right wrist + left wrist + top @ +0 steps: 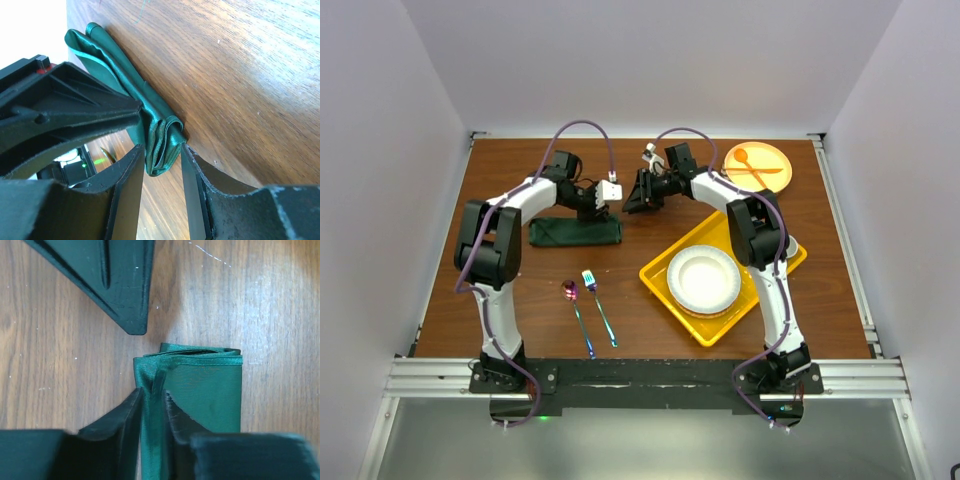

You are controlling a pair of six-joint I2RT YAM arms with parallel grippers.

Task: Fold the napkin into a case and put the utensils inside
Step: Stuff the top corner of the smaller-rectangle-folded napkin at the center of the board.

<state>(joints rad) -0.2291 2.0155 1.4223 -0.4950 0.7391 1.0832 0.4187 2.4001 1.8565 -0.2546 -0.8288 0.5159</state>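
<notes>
Left of centre on the table (pixel 545 320), the napkin (pixel 570 233) with its right end near the part-open right gripper (pixel 162 150). Lies as 1 narrow strip, long axis left-right. Straddles an edge fold with the left gripper (pixel 153 392); cannot tell if pinched.

The dark green napkin (pixel 570 233) lay folded into a narrow, apparently layered strip; the iridescent spoon (pixel 580 322) and fork (pixel 602 312) lay side by side nearer.

napkin (pixel 205 385): green cloth, smooth, satin sheen, stitched hem | table (pixel 60 350): brown wood, visible grain, faint gloss, a fine scratch | spoon (pixel 578 312), fork (pixel 600 305): polished metal, iridescent | tray (pixel 660 280): yellow, plastic look, smooth | white plate (pixel 703 278): matt | left gripper (pixel 152 402): black plastic, matt, rough-edged
</notes>
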